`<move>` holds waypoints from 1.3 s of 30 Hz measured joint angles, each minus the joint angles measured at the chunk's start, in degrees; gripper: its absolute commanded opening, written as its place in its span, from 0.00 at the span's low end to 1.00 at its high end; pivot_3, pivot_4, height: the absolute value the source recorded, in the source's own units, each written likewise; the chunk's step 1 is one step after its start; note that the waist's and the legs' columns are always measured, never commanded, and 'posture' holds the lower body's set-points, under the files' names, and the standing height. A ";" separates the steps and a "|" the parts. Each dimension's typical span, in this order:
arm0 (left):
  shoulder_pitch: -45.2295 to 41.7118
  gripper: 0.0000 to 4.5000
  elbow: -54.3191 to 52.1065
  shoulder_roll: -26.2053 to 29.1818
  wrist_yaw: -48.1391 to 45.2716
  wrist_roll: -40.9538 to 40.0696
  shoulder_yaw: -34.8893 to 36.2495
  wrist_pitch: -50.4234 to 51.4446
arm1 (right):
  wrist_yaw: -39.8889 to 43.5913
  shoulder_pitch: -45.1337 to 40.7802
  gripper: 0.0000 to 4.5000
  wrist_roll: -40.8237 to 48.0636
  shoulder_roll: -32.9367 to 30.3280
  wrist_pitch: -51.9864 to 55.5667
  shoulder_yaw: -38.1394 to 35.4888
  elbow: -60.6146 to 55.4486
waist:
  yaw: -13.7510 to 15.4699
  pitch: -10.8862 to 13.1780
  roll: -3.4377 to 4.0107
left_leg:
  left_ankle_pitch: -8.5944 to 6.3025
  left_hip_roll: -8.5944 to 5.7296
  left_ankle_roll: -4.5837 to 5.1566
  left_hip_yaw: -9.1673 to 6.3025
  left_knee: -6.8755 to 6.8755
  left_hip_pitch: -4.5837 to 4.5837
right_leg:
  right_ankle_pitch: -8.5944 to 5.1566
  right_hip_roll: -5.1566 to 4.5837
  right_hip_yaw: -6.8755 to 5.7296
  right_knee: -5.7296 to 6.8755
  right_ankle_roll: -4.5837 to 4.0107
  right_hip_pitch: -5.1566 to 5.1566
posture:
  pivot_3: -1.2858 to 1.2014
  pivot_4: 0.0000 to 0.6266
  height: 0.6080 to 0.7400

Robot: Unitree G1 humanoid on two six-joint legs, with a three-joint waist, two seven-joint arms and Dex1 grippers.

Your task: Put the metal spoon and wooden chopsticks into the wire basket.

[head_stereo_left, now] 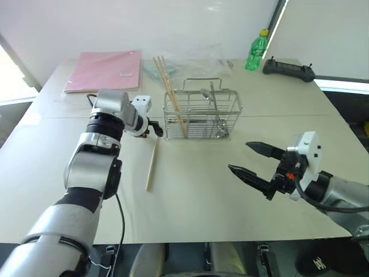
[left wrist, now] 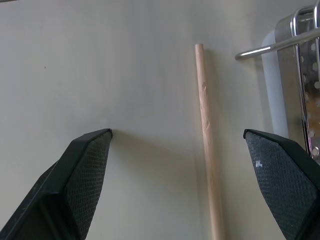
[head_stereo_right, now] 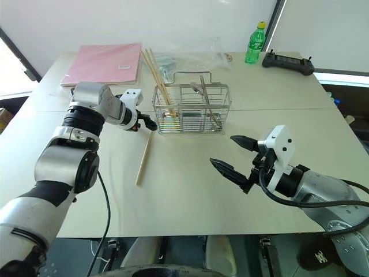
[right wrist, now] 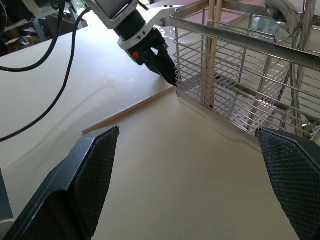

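Beige table (head_stereo_left: 190, 196): wire basket (head_stereo_left: 202, 115) holds metal spoon (head_stereo_right: 209, 104) and 2 leaning wooden chopsticks (head_stereo_left: 172, 92); 1 loose chopstick (head_stereo_left: 151, 164) lies beside it. Left gripper (head_stereo_left: 154, 128) wide open, empty, over that stick; right gripper (head_stereo_left: 253, 161) wide open, empty.

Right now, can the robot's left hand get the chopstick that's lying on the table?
Probably yes. The left hand is open, and the loose chopstick lies flat between its fingers with bare table around it. The wire basket stands close beside it but doesn't cover it.
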 measured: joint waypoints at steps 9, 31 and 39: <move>-1.62 0.99 5.26 -1.30 -0.02 1.42 1.59 -4.07 | -0.91 0.06 1.00 0.58 0.00 -0.27 -0.08 -0.25 | 0.03 -0.11 0.19 | 0.00 0.00 0.00 0.00 0.07 0.08 | 0.00 0.00 -0.01 0.00 0.01 0.13 | 0.52 0.24 0.91; -2.34 0.15 8.11 -2.23 -3.61 4.92 1.56 -6.16 | -0.70 -2.82 1.00 0.70 -0.40 -1.03 -0.08 0.74 | -0.08 -0.14 0.23 | 0.00 -0.01 0.00 0.00 0.01 0.04 | -0.01 -0.01 -0.03 -0.11 0.04 0.11 | 0.52 0.24 0.91; -1.42 0.15 6.59 -2.00 -3.53 4.95 1.68 -5.47 | -0.03 -5.50 1.00 1.63 -1.70 -0.80 -0.12 2.50 | -0.11 -0.14 0.24 | 0.00 -0.01 0.00 0.00 0.01 0.06 | -0.01 -0.01 -0.03 -0.10 0.04 0.12 | 0.52 0.24 0.91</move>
